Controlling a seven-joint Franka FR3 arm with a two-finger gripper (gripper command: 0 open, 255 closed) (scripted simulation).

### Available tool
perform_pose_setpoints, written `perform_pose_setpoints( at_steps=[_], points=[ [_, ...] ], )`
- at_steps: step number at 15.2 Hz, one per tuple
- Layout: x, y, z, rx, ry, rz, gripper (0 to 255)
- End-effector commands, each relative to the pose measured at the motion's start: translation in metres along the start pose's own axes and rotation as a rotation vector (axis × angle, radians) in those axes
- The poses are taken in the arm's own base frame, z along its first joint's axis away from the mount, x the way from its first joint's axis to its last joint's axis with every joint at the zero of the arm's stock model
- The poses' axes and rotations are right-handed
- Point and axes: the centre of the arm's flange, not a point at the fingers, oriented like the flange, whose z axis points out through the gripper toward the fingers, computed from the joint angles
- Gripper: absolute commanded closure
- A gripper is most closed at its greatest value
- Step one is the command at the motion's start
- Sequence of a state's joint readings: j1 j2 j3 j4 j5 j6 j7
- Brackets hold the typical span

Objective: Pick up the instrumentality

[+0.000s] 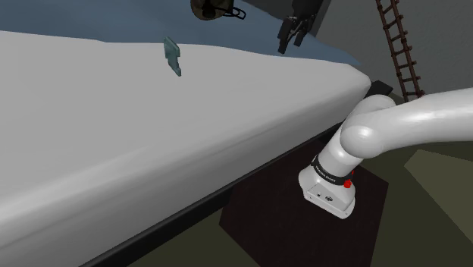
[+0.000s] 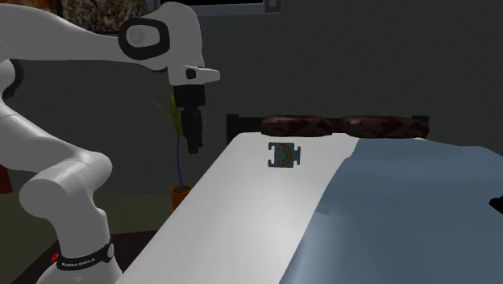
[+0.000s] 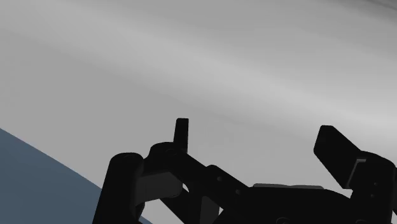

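The claw (image 2: 193, 148) hangs in the air near the foot end of a bed (image 1: 151, 159), pointing down, its two fingers (image 3: 337, 149) spread well apart with nothing between them; the wrist view looks past them onto the plain white sheet, with a corner of blue blanket (image 2: 403, 210) to one side. The small teal gadget (image 2: 284, 156) stands on its edge on the white sheet, around the middle of the bed and well short of two brown pillows (image 2: 297, 125). In the second exterior view it lies at about 3 o'clock from the claw, a little lower than the fingertips and well apart from them. In the shoulder view it sits at roughly 8 to 9 o'clock from the claw. Nothing touches it. A ladder (image 1: 398, 45) leans beyond the bed, and a potted plant (image 2: 179, 153) stands behind the arm.
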State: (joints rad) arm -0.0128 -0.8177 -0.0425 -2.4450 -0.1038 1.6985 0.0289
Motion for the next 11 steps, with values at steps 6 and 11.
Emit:
perform_pose_setpoints(
  at_steps=[6,11],
  points=[
    [0.046,-0.046,0.006,0.012,-0.004,0.035,0],
    [0.093,-0.090,0.011,0.024,-0.009,0.070,0]
  ],
)
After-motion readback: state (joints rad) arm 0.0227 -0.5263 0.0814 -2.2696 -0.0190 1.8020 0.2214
